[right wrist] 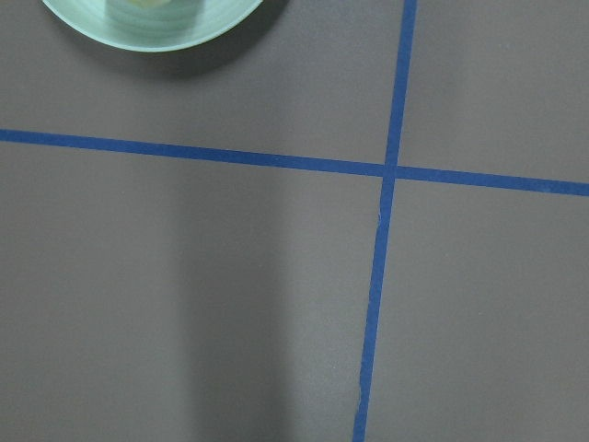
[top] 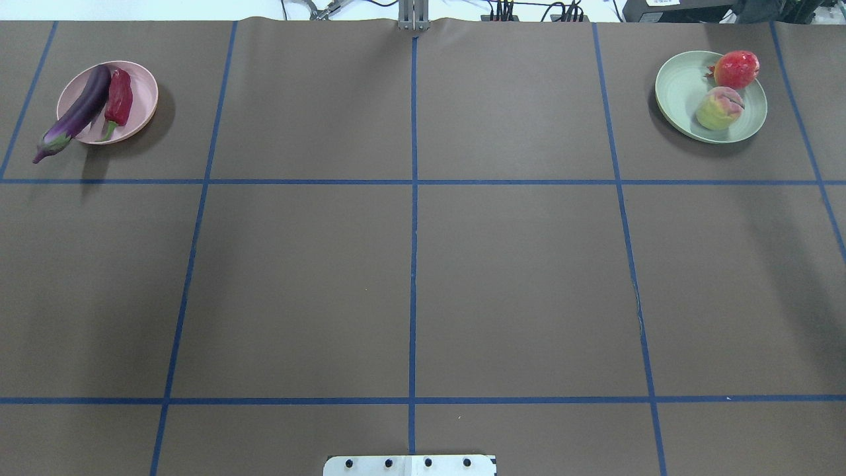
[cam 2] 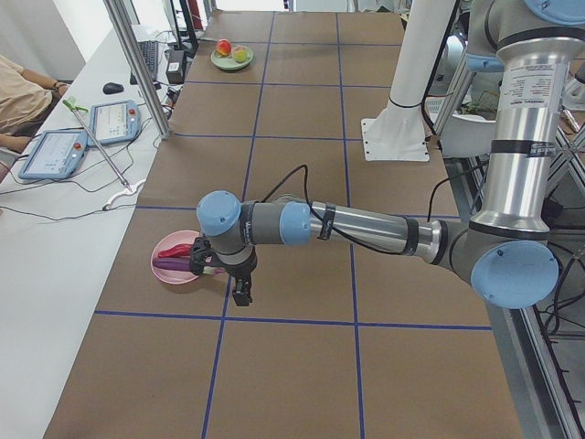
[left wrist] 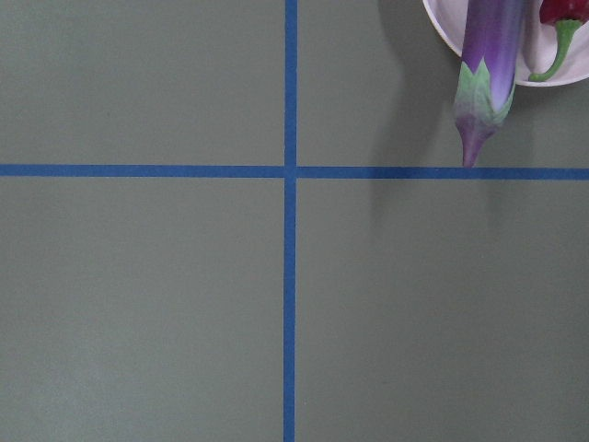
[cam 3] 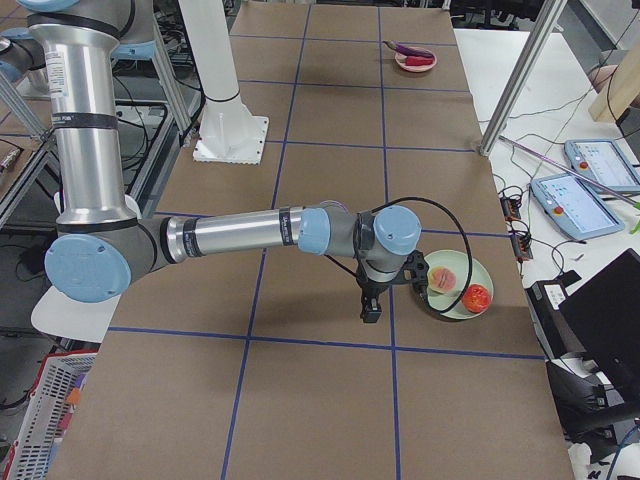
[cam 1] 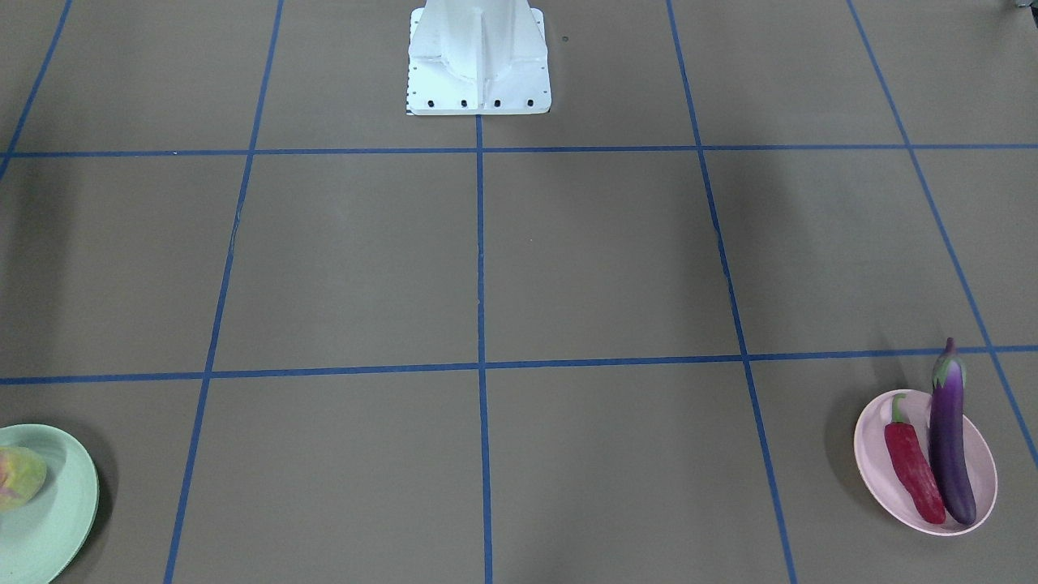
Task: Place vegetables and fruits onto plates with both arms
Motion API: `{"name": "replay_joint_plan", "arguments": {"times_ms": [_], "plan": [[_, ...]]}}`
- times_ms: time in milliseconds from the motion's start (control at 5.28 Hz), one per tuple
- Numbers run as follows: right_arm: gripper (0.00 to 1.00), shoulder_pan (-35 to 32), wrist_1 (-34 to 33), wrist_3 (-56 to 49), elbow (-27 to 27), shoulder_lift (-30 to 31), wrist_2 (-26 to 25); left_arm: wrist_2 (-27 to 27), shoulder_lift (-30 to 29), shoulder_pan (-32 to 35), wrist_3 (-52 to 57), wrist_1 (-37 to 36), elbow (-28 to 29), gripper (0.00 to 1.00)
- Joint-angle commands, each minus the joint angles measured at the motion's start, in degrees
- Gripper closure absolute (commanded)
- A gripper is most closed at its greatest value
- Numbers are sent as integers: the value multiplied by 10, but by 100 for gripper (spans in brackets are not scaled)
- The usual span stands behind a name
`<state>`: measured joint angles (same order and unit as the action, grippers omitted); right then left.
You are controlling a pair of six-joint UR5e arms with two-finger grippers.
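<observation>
The purple eggplant (top: 79, 111) and the red chili (top: 119, 98) lie side by side on the pink plate (top: 142, 86) at the far left; the eggplant's cap hangs over the rim (left wrist: 480, 92). The peach (top: 719, 108) and the pomegranate (top: 735, 69) sit on the mint green plate (top: 681, 86) at the far right. My left gripper (cam 2: 242, 293) hangs above the table just beside the pink plate (cam 2: 169, 247). My right gripper (cam 3: 370, 312) hangs beside the green plate (cam 3: 480, 275). Both show only in the side views, and both are open.
The white fixed base (cam 1: 478, 65) stands at the robot's edge of the table. The brown table (top: 515, 284) carries a grid of blue tape. Operator tablets (cam 2: 55, 151) and cables lie beyond the far edge.
</observation>
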<state>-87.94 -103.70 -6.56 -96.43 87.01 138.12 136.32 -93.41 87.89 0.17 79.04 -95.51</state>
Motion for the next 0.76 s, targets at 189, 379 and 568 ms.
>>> {"name": "replay_joint_plan", "arguments": {"times_ms": [189,379,568], "plan": [[0,0,1,1,-3,3,8,0,0,0,-2,1,0,0],[0,0,2,1,-3,5,9,1,5,0,3,4,-1,0],[0,0,2,1,-4,5,8,0,1,0,1,8,2,0]]}}
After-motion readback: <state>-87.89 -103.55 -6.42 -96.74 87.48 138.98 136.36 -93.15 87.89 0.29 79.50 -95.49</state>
